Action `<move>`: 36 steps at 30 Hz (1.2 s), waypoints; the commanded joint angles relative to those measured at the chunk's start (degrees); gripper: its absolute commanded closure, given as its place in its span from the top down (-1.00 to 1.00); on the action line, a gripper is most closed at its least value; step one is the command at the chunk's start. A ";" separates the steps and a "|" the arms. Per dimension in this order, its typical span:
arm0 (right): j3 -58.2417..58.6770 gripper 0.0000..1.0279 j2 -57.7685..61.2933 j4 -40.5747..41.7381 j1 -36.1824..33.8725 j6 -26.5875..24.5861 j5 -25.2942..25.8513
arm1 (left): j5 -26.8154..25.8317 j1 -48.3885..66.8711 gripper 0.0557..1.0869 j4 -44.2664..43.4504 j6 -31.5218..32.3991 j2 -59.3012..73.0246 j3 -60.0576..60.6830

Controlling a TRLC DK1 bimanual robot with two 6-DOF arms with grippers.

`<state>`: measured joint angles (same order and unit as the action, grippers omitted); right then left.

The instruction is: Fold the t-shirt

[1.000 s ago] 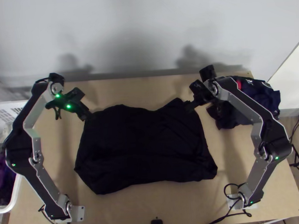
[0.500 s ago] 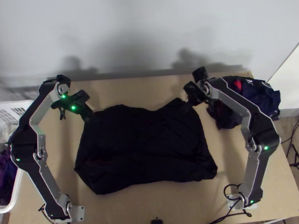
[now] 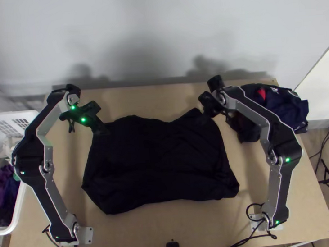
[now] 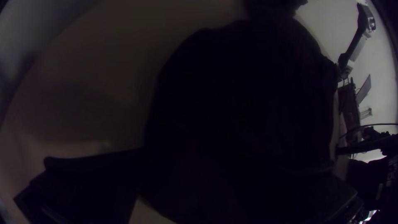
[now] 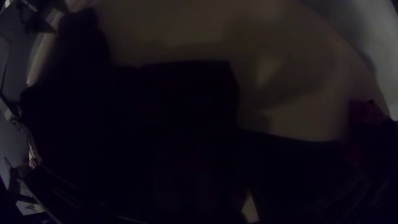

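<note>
Currently, the wooden table point(image 3: 127, 234) is carrying the whole job, with both arms standing at its near corners. The left arm point(image 3: 47, 201) is bending at a raised elbow, its wrist angling inward and down; the right arm point(image 3: 279, 187) is roughly mirroring it.

Between them, the black t-shirt point(image 3: 158, 164) is lying spread as a broad panel across the table's middle, its far edge dipping at the centre (layers are not readable, black on black). No finished fold is showing; the work appears to be awaiting a grasp at the far corners.

The clothes pile point(image 3: 276, 106) is sitting beside the right arm's forearm, posing a snag risk should that arm swing outward low.

The left gripper point(image 3: 101, 129) is pointing down at the far left corner, the right gripper point(image 3: 204, 117) at the far right one. Both are holding their fingers point(image 4: 91, 178) well spread, pinching nothing. Shallow placement could be causing a missed layer or slip on closing; unequal bites or pulls could be skewing the fold.
</note>
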<state>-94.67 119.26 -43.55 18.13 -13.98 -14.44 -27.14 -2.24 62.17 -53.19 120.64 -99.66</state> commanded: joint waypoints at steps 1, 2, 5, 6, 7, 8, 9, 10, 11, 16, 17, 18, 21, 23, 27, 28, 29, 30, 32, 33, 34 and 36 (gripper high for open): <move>-0.25 0.52 0.88 0.04 0.94 0.18 0.02 | 1.73 -0.04 0.72 -3.81 0.02 1.26 0.08; -0.25 0.52 0.80 0.04 1.03 0.18 0.02 | 1.91 -0.04 0.72 -4.43 0.28 1.09 -0.10; -0.51 0.52 0.88 0.04 1.12 0.18 0.02 | 2.00 -0.04 0.73 -4.60 0.37 0.65 -0.89; -0.51 0.52 0.88 0.04 1.12 0.18 0.02 | 2.09 -0.04 0.74 -4.78 0.37 0.30 -1.07; -0.60 0.52 0.88 0.04 1.12 0.09 0.02 | 2.17 -0.04 0.74 -5.04 0.28 0.21 -1.07; -0.60 0.52 0.97 0.04 1.12 0.09 -0.07 | 3.05 0.04 0.74 -5.04 -0.16 0.30 -0.89; -0.69 0.52 1.06 0.04 1.21 0.09 -0.07 | 3.93 0.13 0.74 -5.13 -0.69 0.65 -0.71; -0.78 0.52 1.24 0.04 1.29 0.18 -0.07 | 4.55 0.31 0.74 -5.13 -1.22 1.00 -0.54; -0.78 0.52 1.41 0.04 1.38 0.27 -0.07 | 4.90 0.48 0.74 -5.22 -1.30 1.35 -0.27; -0.86 0.34 1.41 0.13 2.00 0.44 -0.07 | 4.81 1.10 0.58 -5.57 -1.39 1.79 0.87; -0.95 0.33 1.50 0.13 2.08 0.44 -0.07 | 4.81 1.19 0.52 -5.57 -1.39 1.97 1.04; -0.95 0.24 1.59 0.31 2.17 0.35 -0.07 | 4.81 1.27 0.45 -6.01 -1.30 1.97 1.39; -1.04 0.12 2.03 0.84 2.08 0.18 -0.07 | 4.90 1.45 0.27 -8.38 -1.30 1.97 3.42; -0.95 0.02 2.20 1.27 2.08 0.00 -0.07 | 4.81 1.36 0.16 -8.38 -1.30 2.14 3.42; -0.25 -0.36 2.38 3.30 2.08 -0.08 -0.07 | 5.25 1.36 -0.29 -9.00 -1.22 3.02 3.15; -0.07 -0.49 2.38 4.00 2.08 -0.08 -0.07 | 5.25 1.36 -0.44 -8.73 -1.48 3.11 3.15; 0.10 -0.64 2.38 4.70 2.17 -0.08 -0.15 | 5.25 1.36 -0.57 -8.82 -1.65 3.37 3.06; 0.10 -0.77 2.29 5.14 2.26 -0.26 -0.07 | 5.34 1.36 -0.57 -8.82 -1.65 3.46 3.06; 0.10 -0.95 2.29 5.76 2.52 -0.88 -0.07 | 5.69 1.36 -0.63 -8.91 -1.65 3.46 2.98; 0.10 -0.95 2.29 5.84 2.52 -0.96 -0.07 | 5.69 1.36 -0.65 -8.82 -1.65 3.46 2.98; 0.10 -0.95 2.29 5.84 2.52 -0.96 -0.07 | 5.69 1.36 -0.69 -8.73 -1.48 3.37 2.71; 0.19 -0.95 2.29 5.76 2.52 -0.96 -0.07 | 5.60 1.01 -0.76 -7.68 0.02 3.37 1.39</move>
<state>-94.78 121.49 -39.03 20.47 -14.46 -14.52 -21.98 -0.91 53.39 -54.68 123.66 -96.86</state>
